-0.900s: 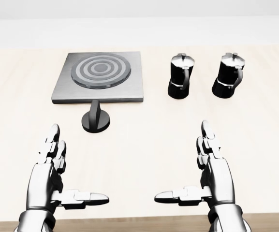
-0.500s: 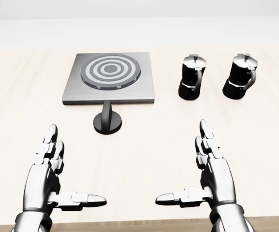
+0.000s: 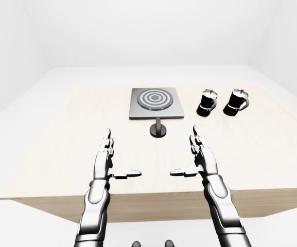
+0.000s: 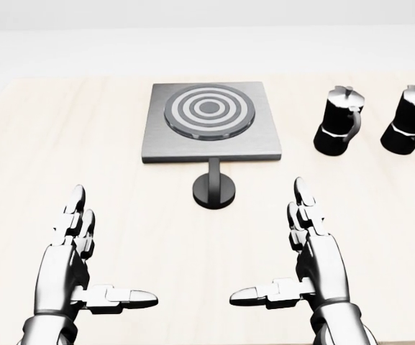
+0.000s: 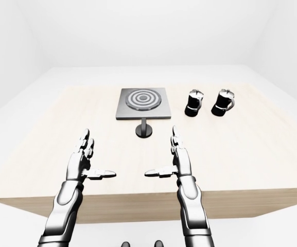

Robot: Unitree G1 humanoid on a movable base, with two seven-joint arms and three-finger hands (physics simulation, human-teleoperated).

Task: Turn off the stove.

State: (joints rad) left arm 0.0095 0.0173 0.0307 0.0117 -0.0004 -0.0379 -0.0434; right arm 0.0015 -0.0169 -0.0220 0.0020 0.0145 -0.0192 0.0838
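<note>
A grey square stove (image 4: 211,122) with a ringed burner lies on the wooden table (image 4: 34,165), upper middle of the head view. Just below it stands its black round knob (image 4: 214,189) with an upright handle. My left hand (image 4: 96,262) is open at the lower left, fingers straight, thumb pointing right. At the lower right my right hand (image 4: 279,259) is open the same way, thumb pointing left. Both hands hover well below the knob and touch nothing.
Two black moka pots (image 4: 339,122) (image 4: 412,121) stand to the right of the stove. The table's near edge (image 3: 153,198) runs under my forearms in the left-eye view. White floor and walls surround the table.
The whole picture has shifted: stove, knob and pots slid to the right in the head view, so the camera moved left. My hands hold the same open pose.
</note>
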